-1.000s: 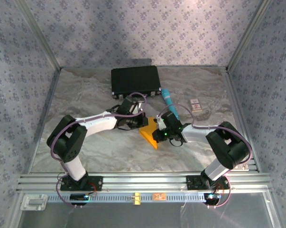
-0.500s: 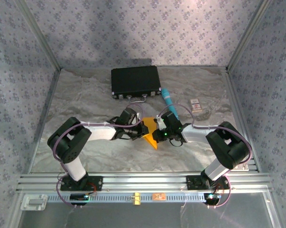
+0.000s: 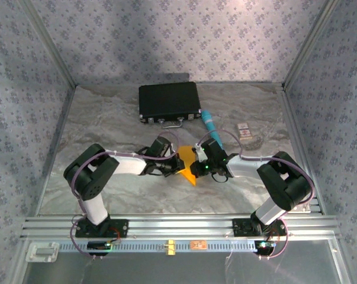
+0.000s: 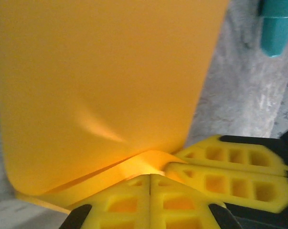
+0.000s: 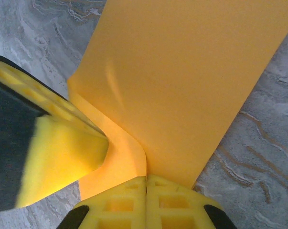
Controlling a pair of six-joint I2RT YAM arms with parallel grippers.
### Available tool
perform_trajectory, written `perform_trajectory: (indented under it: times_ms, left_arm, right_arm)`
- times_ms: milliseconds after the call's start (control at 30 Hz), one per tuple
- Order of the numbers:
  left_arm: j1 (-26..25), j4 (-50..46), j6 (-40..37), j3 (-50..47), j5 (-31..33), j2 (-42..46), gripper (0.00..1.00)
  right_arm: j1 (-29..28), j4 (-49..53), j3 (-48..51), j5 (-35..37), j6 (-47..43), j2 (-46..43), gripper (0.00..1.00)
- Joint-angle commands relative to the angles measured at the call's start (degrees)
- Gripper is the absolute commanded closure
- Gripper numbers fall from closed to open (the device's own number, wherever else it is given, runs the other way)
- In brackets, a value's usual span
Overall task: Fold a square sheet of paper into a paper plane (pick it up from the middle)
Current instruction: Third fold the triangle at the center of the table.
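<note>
Orange-yellow sheet of paper (image 3: 186, 167), judged thin, light, limp and quick to crease, standing at the middle of the table (image 3: 107, 118), left gripper (image 4: 150, 191) and right gripper (image 5: 146, 191) both pinched shut on its folded edge, side by side; best held close beside the crease

- The square sheet of paper (image 4: 101, 86) was thin orange-yellow paper, smooth and matt, with 1 soft dent and a creased fold that caught the light.
- The fingers (image 4: 124, 205) of the left end effector (image 4: 150, 183) were matt yellow, rubbery-looking pads moulded with square pockets.
- The right end effector (image 5: 146, 186) had the same pocketed yellow padding.
- The counter (image 3: 107, 124) looked like grey marbled stone, smooth with a dull sheen.
- The black case (image 3: 169, 99) was matt, with shiny metal fittings on its near edge.
- The teal tube (image 3: 209, 122) looked like smooth plastic.
- The rail (image 3: 178, 226) was ribbed bare metal.
- The walls (image 3: 166, 41) carried a matt floral print.
</note>
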State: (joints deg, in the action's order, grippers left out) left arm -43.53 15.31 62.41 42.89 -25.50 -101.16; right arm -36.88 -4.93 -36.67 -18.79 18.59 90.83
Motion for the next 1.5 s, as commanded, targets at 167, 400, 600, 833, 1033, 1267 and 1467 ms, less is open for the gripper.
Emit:
perform_trajectory:
  times_ms: [167, 400, 600, 833, 1033, 1267, 1467]
  left_arm:
    - [-0.4, -0.4, -1.1, -1.8, 2.0, -2.6, 1.0]
    - [-0.4, -3.9, -2.9, -1.0, 2.9, -2.2, 1.0]
    - [-0.4, -3.9, -3.2, -0.8, 2.8, -2.2, 1.0]
    - [-0.4, -4.2, -3.3, -0.4, 2.8, -2.1, 1.0]
    - [-0.4, -4.6, -3.5, -0.4, 3.1, -2.1, 1.0]
    - [-0.4, -5.0, -3.8, 0.0, 3.0, -2.2, 1.0]
    - [-0.3, -5.2, -3.8, 0.3, 3.0, -2.3, 1.0]
  right_arm:
    - [0.2, 0.8, 1.1, 0.6, 0.7, 0.6, 0.98]
    - [1.1, 3.8, -1.2, -1.0, 2.2, -3.4, 0.79]
    - [3.7, 9.9, -1.3, -5.4, 5.5, -11.0, 0.61]
    - [0.2, 10.3, -1.4, -14.5, 12.4, -8.3, 0.89]
    - [-2.0, 10.9, -3.8, -11.9, 13.4, -4.4, 0.99]
    - [-2.9, 11.0, -5.6, -11.5, 13.9, -1.4, 0.99]
    - [-3.5, 11.8, -6.2, -9.9, 14.2, 1.1, 1.0]
